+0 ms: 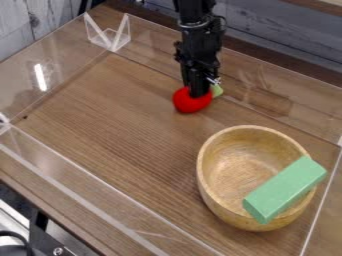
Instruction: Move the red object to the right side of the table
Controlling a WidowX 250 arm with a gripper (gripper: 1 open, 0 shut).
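The red object (191, 99), a small rounded red toy fruit with a bit of green at its right side, rests on the brown wood-grain table (120, 130) a little behind its middle. My black gripper (198, 88) comes straight down from above and its fingers are shut on the top of the fruit. The fruit's upper part is hidden behind the fingers.
A wooden bowl (227, 165) stands at the front right with a green rectangular block (285, 188) leaning on its rim. Low clear acrylic walls (80, 205) border the table. A clear folded stand (107, 33) sits at the back left corner.
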